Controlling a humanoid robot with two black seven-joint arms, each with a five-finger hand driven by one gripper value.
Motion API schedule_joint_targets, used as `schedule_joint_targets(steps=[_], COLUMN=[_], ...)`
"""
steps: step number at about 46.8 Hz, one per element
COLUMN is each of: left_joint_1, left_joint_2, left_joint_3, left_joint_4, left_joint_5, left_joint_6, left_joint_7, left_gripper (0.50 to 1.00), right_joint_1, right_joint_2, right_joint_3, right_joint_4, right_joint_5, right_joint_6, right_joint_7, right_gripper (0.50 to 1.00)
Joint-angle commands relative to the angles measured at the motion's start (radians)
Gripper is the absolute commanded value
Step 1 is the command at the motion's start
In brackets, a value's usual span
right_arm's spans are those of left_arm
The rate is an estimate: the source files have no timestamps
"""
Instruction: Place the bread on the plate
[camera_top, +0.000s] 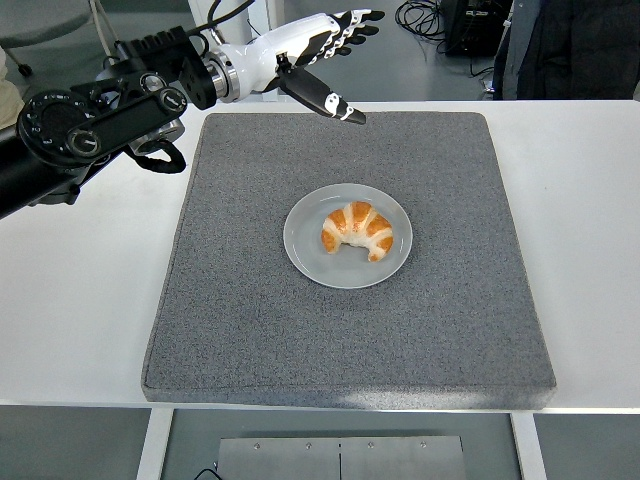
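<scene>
Now my left hand (318, 45) hangs open-fingered over the counter's far edge; bread (357, 230) sits on plate (300, 256).

Grey mat (300, 330) on white table (590, 250) (cables (420, 15) on floor behind).

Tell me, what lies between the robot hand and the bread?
Only bare grey mat and the plate's rim, seen in the head view, separate the open left robot hand from the bread.
</scene>
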Motion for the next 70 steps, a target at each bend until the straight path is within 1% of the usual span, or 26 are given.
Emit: schedule_joint_targets(steps=[1,9,16,20,24,32,39,47,51,55,59,63,70], left_joint_1=[0.039,0.129,0.197,0.217,0.229,0.234,0.246,0.253,0.267,0.289,0.313,0.322,0.335], left_joint_2=[-0.004,-0.006,-0.008,-0.021,-0.041,-0.089,-0.155,-0.227,-0.236,-0.236,-0.241,-0.267,-0.267], left_joint_3=[-0.042,-0.167,-0.264,-0.286,-0.293,-0.292,-0.293,-0.295,-0.318,-0.368,-0.427,-0.47,-0.493], left_joint_4=[0.001,0.013,0.075,0.113,0.154,0.266,0.354,0.446,0.463,0.466,0.483,0.509,0.538], left_joint_5=[-0.002,-0.012,-0.054,-0.093,-0.162,-0.351,-0.423,-0.52,-0.577,-0.615,-0.623,-0.623,-0.624], left_joint_6=[0.0,0.004,0.003,0.003,0.001,-0.002,-0.011,-0.011,-0.016,-0.017,-0.017,-0.019,-0.019], left_joint_7=[-0.013,-0.04,-0.048,-0.068,-0.083,-0.088,-0.124,-0.126,-0.126,-0.125,-0.118,-0.118,-0.115], left_gripper=[0.999,0.998,0.998,0.998,0.998,0.998,0.998,0.998,0.998,0.998,0.998,0.998,0.998], right_joint_1=[-0.001,0.001,0.001,-0.001,-0.001,-0.001,-0.001,0.001,0.002,0.002,0.002,0.002,0.002], right_joint_2=[0.0,0.0,0.0,0.0,0.0,0.0,0.0,0.0,0.0,0.0,0.0,0.0,0.0], right_joint_3=[0.0,0.0,0.0,0.0,0.0,0.0,0.0,0.003,0.003,0.003,0.003,0.003,0.0], right_joint_4=[0.0,0.0,0.0,0.0,0.0,0.0,0.0,0.012,0.011,0.003,0.003,0.002,0.011], right_joint_5=[0.0,0.0,0.0,0.0,0.0,0.0,0.0,0.0,0.0,0.0,0.0,0.0,0.0], right_joint_6=[0.0,0.0,0.0,0.0,0.0,0.0,0.0,0.003,0.003,0.003,0.003,0.003,0.003], right_joint_7=[0.0,0.0,0.0,0.0,0.0,0.0,0.0,0.0,0.0,0.0,0.0,0.0,0.0], right_gripper=[1.0,1.0,1.0,1.0,1.0,1.0,1.0,1.0,1.0,1.0,1.0,1.0,1.0])
